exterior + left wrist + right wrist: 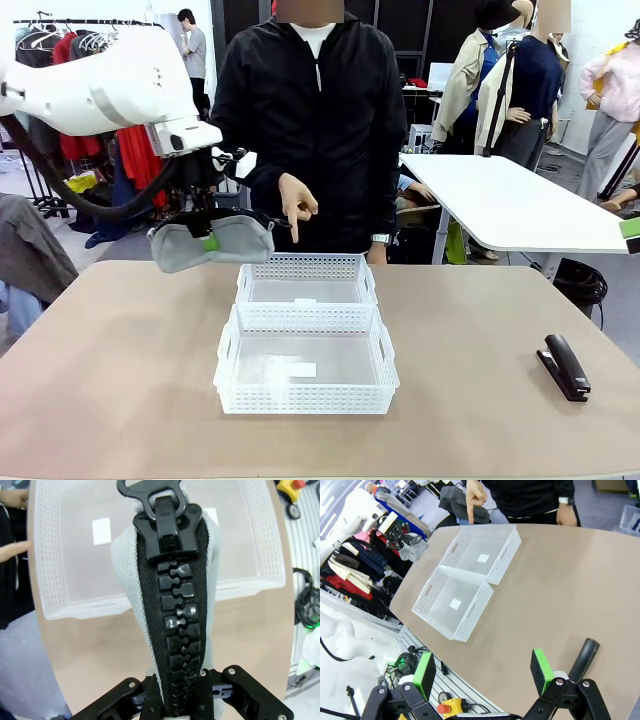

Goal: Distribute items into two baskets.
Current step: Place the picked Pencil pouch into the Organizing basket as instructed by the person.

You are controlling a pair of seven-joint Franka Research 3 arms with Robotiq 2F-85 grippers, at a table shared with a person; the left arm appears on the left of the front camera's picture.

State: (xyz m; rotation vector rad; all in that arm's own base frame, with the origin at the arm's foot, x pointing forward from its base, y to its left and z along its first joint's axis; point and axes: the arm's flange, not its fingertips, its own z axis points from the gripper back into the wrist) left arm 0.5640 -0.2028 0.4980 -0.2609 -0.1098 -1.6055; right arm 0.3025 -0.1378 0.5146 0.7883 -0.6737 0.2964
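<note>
The left arm is holding level from nine o'clock, the left gripper [208,236] clamping the grey pouch [238,240] in the air at ten o'clock of the far basket [305,268], where a person's hand [296,205] is pointing down. The stapler [565,367] is lying at three o'clock of the near basket [300,400]. The right wrist view is adding the right gripper [485,672], its fingers standing apart.

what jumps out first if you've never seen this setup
The left gripper, shut on a grey pouch, holds it in the air up and left of the far basket. A person's hand across the table points a finger down toward that basket. A black stapler lies alone at the near right.
</note>
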